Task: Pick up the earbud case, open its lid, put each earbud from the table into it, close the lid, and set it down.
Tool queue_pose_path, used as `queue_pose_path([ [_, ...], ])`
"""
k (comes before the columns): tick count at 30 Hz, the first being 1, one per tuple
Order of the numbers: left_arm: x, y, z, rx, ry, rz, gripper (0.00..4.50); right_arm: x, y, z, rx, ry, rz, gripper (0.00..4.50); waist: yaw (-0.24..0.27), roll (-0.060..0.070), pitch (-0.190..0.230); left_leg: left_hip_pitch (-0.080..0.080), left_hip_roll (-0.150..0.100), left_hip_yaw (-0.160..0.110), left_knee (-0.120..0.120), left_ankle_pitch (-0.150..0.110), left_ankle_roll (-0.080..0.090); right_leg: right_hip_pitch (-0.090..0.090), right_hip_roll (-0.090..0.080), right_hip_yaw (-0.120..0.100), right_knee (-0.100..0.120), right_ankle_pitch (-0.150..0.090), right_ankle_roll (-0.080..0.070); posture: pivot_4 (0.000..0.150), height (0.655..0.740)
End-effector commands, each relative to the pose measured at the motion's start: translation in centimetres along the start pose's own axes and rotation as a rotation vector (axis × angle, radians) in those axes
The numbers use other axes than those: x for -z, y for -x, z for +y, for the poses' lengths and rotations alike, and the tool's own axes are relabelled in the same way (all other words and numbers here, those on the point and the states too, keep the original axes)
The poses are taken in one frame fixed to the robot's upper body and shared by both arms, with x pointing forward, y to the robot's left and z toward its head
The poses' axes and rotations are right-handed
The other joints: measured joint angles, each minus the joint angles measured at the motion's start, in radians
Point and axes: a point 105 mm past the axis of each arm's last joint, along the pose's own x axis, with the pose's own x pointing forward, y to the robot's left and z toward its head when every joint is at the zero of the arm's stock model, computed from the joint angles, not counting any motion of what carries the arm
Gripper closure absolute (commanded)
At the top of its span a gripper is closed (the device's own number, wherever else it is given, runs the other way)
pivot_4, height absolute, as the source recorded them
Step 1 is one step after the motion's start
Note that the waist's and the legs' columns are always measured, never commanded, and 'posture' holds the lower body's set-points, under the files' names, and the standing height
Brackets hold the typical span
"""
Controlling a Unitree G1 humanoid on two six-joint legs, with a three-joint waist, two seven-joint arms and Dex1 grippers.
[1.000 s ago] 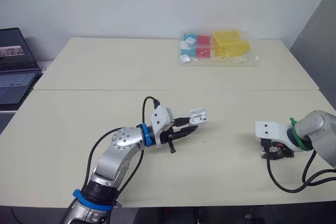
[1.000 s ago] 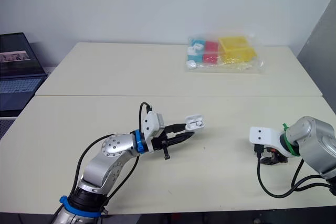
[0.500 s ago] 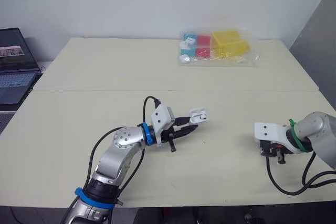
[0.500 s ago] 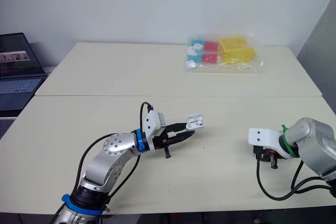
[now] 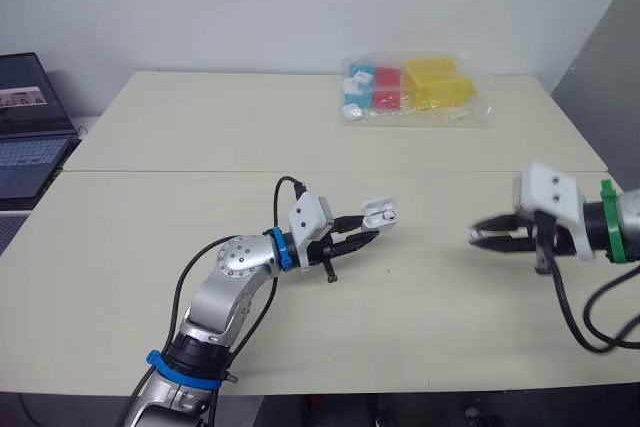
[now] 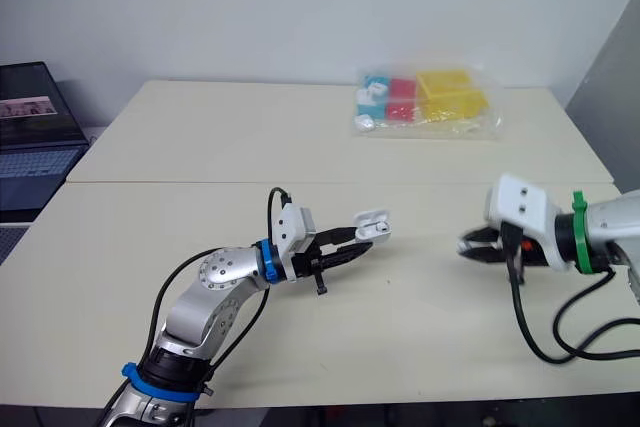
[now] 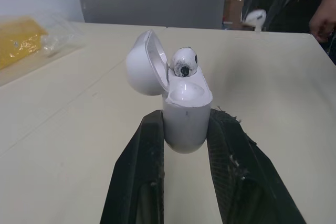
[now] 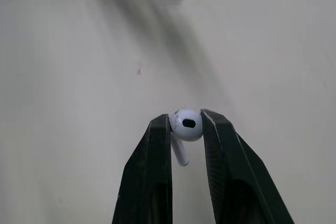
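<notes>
Grips the case (image 7: 185, 116) with the left gripper (image 5: 372, 231) over the middle of the bench (image 5: 120, 227). Presses the black fingers (image 7: 149, 145) against either side of the white shell's lower half, shut firmly on it. Holds it upright in the left wrist view, with the lid (image 7: 143, 64) swung back on its hinge and standing open. Shows one earbud (image 7: 184, 61) seated in the case, its round head poking above the rim and its dark opening facing the camera.

Pinches a second earbud (image 8: 186, 125) in the right gripper (image 5: 474, 237). Closes those fingers (image 8: 157, 150) to a narrow gap on the round head, with the short stem angled down between them. Holds it over the bench to the right of the case and well apart from it, fingertips pointing left toward the open lid.

Sets the scene against a clear bag (image 5: 415, 92) of blue, red and yellow blocks, lying on the far side of the bench, right of centre. Takes in an open laptop (image 5: 30, 132) at far left, beyond the bench edge. Catches a person's hand (image 7: 321, 22) at the edge of the left wrist view, past the bench.
</notes>
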Motion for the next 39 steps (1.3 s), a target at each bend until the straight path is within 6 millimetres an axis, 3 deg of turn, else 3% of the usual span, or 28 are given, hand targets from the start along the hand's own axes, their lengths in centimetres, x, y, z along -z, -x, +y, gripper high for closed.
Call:
queue_pose_path([
  [1,-1.5,-0.3,0.3,0.015,-0.039,-0.057,3.72,-4.6,0.0,0.7,0.049,-0.047,-0.304,4.04,0.001,0.0,0.0,0.0,0.001,0.0,0.0,0.0,0.0,0.0,0.002,0.0,0.0,0.001,-0.001,0.15,0.74],
  [11,-1.7,-0.8,0.5,0.039,-0.038,-0.071,3.72,-5.2,-4.9,2.8,0.187,-0.172,-0.505,4.04,0.002,0.0,0.0,-0.007,0.001,-0.002,0.0,0.0,0.0,-0.004,0.0,-0.001,-0.001,0.0,-0.001,0.15,0.74],
  [21,-2.2,-1.1,0.7,0.042,-0.036,-0.083,3.72,-4.1,-7.9,2.5,0.309,-0.11,-0.535,4.04,0.0,0.0,0.0,-0.006,0.0,-0.002,0.0,0.0,0.0,-0.004,0.002,-0.001,-0.001,0.0,-0.001,0.15,0.74],
  [28,-2.4,-1.1,0.9,0.037,-0.037,-0.083,3.72,-4.1,-8.5,2.5,0.301,-0.099,-0.559,4.04,0.001,0.0,0.0,-0.006,0.001,-0.002,0.0,0.0,0.0,-0.004,0.003,-0.001,-0.001,0.0,-0.001,0.15,0.74],
  [39,-2.7,-1.0,0.8,0.035,-0.034,-0.081,3.72,-2.2,-8.8,4.1,0.278,-0.08,-0.539,4.04,0.001,0.0,0.0,-0.006,0.001,-0.002,-0.001,0.0,0.0,-0.004,0.003,-0.001,-0.001,0.0,-0.001,0.15,0.74],
])
